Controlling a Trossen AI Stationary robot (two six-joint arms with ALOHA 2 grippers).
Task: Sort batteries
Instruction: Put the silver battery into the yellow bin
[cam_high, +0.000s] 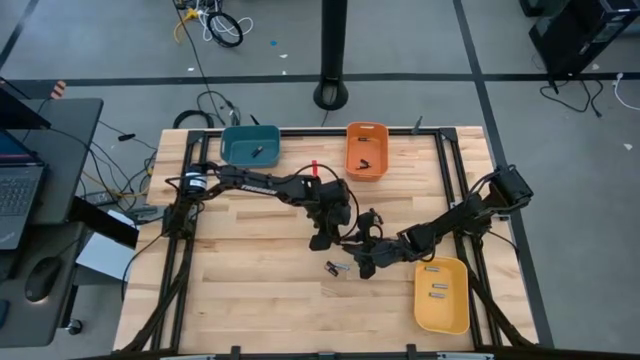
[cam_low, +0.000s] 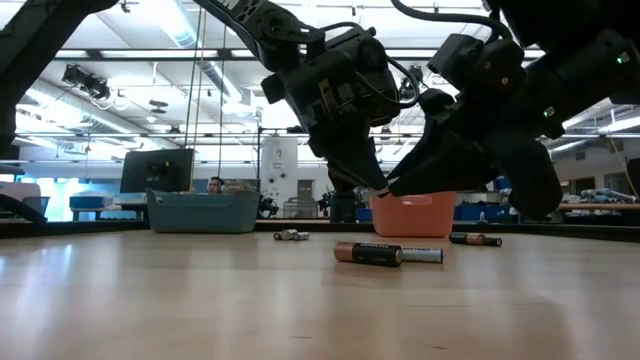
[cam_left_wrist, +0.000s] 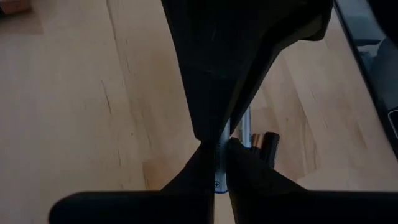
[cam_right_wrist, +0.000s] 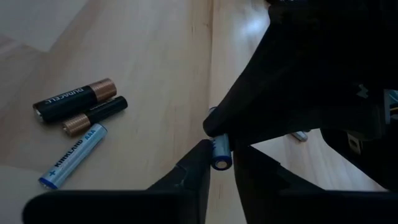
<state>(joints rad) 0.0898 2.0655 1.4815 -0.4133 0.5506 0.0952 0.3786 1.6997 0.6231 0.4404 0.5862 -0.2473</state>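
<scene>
Right wrist view: what sits between my fingers? — Operator

Your right gripper (cam_right_wrist: 219, 163) has one battery (cam_right_wrist: 221, 155) end-on between its two fingers, and they are still closing on it from either side. The left gripper (cam_left_wrist: 219, 146) is clamped on the same battery from the other end (the left wrist view shows its silver body running out past those fingertips). So you have one battery and one grip on it, held above the table (cam_high: 250, 290). — Spotter

What lies loose near the fingers? — Operator

In the right wrist view, three loose batteries (cam_right_wrist: 81, 121) lie together off to one side of your right fingers, apart from them. There is one thick black-and-copper cell, one thinner black-and-copper cell touching it, and one blue-and-white cell just beside those. A fourth small silvery piece shows on the other side of the fingers, but I cannot tell what it is. — Spotter

And the bins? — Operator

There are three, all well away from both sets of fingers. The teal bin (cam_high: 225, 145) holds one dark battery (cam_high: 256, 152). The orange bin (cam_high: 349, 150) holds three dark cells (cam_high: 362, 163). The yellow bin (cam_high: 419, 300), the one nearest your right fingers, holds three silvery cells (cam_high: 436, 283). — Spotter
</scene>
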